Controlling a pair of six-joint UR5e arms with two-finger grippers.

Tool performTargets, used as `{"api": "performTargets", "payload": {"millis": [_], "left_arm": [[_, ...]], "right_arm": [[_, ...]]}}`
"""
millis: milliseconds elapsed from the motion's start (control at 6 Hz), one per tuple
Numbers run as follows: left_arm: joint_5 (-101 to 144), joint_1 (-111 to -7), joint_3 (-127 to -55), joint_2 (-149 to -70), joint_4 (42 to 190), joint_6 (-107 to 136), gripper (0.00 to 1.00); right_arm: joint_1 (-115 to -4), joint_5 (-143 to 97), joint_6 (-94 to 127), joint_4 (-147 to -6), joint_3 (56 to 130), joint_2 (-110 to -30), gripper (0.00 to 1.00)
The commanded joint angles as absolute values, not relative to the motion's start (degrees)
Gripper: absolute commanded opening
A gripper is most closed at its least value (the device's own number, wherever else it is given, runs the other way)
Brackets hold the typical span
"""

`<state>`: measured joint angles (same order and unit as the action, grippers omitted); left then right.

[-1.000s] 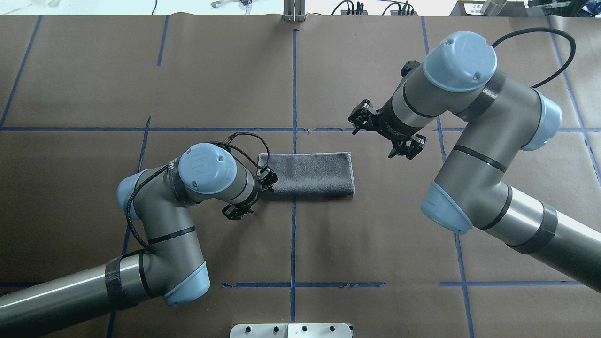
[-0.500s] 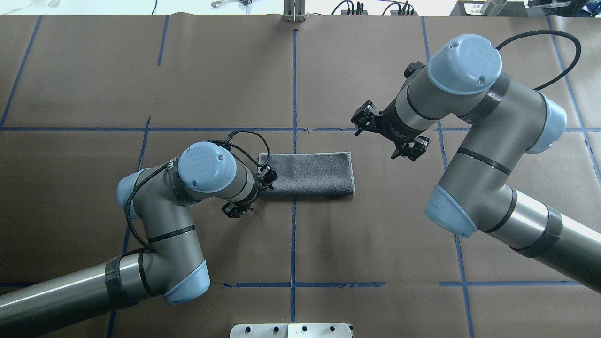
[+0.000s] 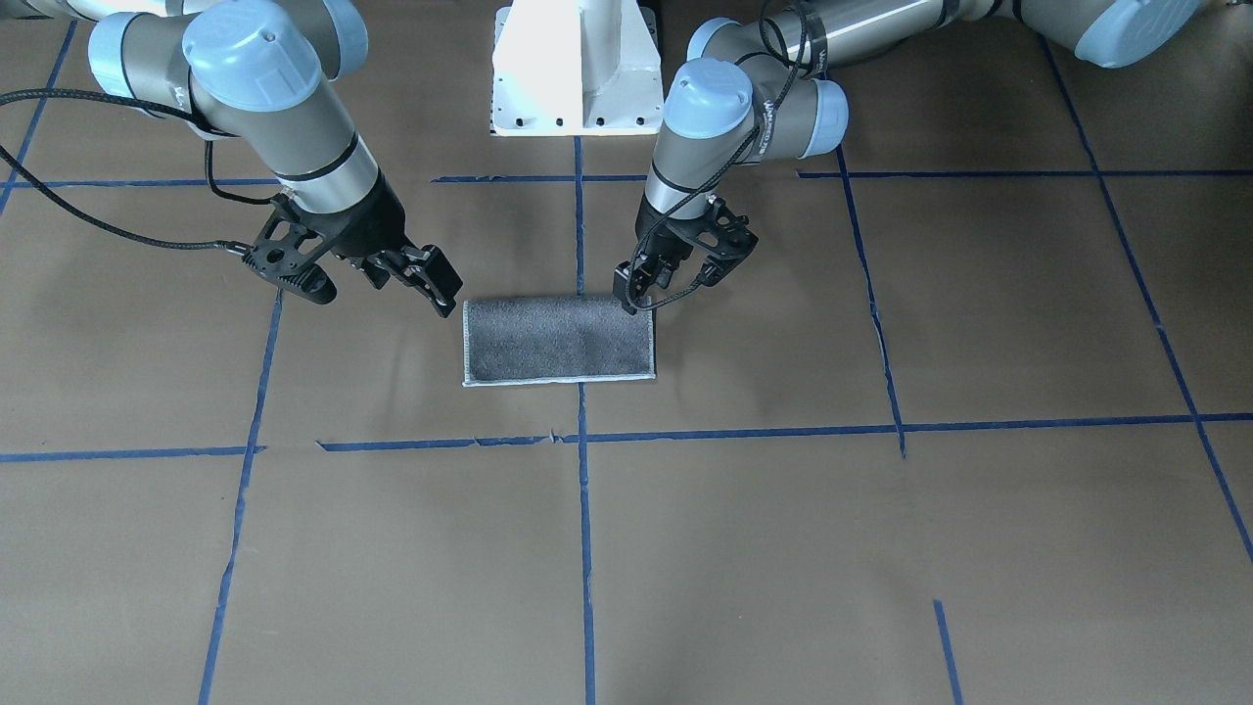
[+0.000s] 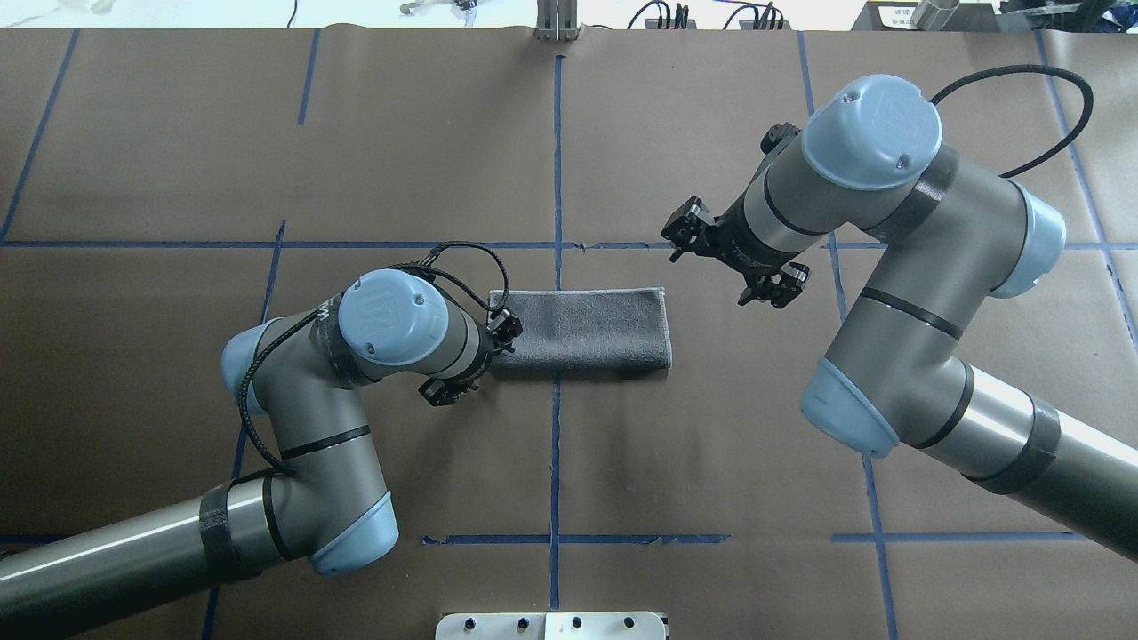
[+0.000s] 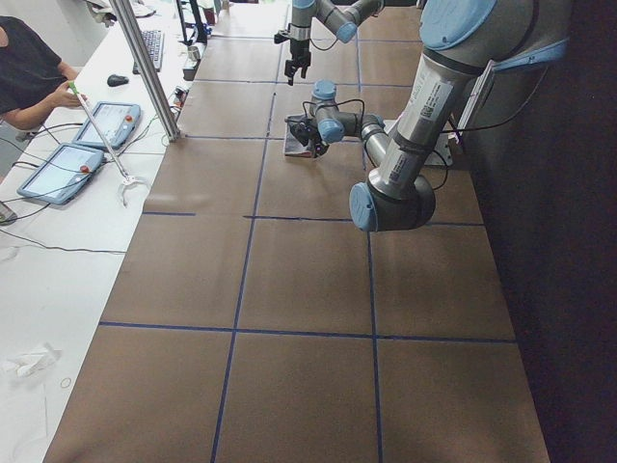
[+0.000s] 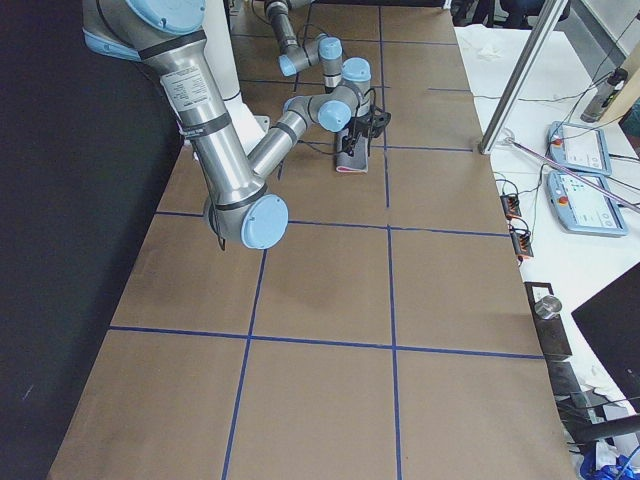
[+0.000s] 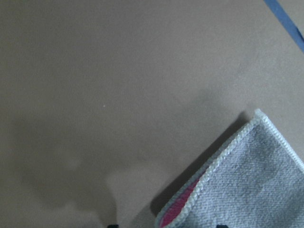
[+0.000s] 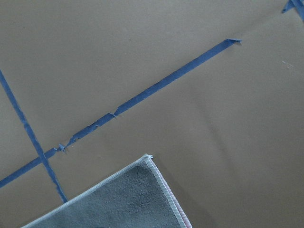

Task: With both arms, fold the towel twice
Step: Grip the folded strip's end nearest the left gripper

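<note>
The towel (image 4: 578, 329) lies flat on the table, folded to a long rectangle with the dark grey face up and a whitish hem. My left gripper (image 4: 473, 357) is open at the towel's left end, low over its near-left corner. The left wrist view shows that corner (image 7: 251, 185) with pink between the layers. My right gripper (image 4: 729, 258) is open and empty, raised beyond the towel's right end. It also shows in the front view (image 3: 377, 279). The right wrist view shows the far right corner (image 8: 118, 204).
Brown paper with blue tape lines (image 4: 556, 178) covers the table. The white pedestal base (image 3: 578, 69) stands at the robot's side. An operator and tablets (image 5: 58, 164) are at a side bench beyond the table's far edge.
The left gripper has shifted slightly toward the far side along the towel's left end. The right wrist has shifted a little. The towel has not moved.
</note>
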<state>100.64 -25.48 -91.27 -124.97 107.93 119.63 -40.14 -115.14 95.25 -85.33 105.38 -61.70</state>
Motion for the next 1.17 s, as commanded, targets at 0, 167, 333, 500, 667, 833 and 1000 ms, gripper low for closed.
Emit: {"api": "performTargets", "payload": {"millis": [0, 167, 333, 500, 667, 833, 1000], "left_arm": [[100.37, -25.49, -90.7, -124.98, 107.93, 119.62, 0.63], [100.37, -25.31, -90.09, -125.07, 108.02, 119.71, 0.54], [100.37, -25.4, -90.09, -125.16, 108.02, 119.62, 0.21], [100.37, -25.4, -90.09, -125.16, 108.02, 119.62, 0.04], [100.46, -25.49, -90.87, -125.42, 107.93, 119.62, 0.0], [100.55, -26.18, -90.97, -125.51, 107.93, 119.53, 0.0], [100.55, -27.41, -90.97, -125.59, 107.93, 119.18, 0.0]], "right_arm": [[-39.73, -114.43, 95.27, -85.34, 105.38, -61.7, 1.0], [-39.64, -114.43, 95.19, -85.34, 105.38, -61.53, 1.0], [-39.55, -114.43, 95.19, -85.34, 105.38, -61.52, 1.0], [-39.55, -114.43, 95.19, -85.34, 105.38, -61.52, 1.0], [-39.55, -114.52, 95.19, -85.34, 105.47, -61.44, 1.0], [-39.55, -114.52, 95.19, -85.34, 105.38, -61.35, 1.0], [-39.55, -114.61, 95.27, -85.34, 105.47, -61.35, 1.0]]}}
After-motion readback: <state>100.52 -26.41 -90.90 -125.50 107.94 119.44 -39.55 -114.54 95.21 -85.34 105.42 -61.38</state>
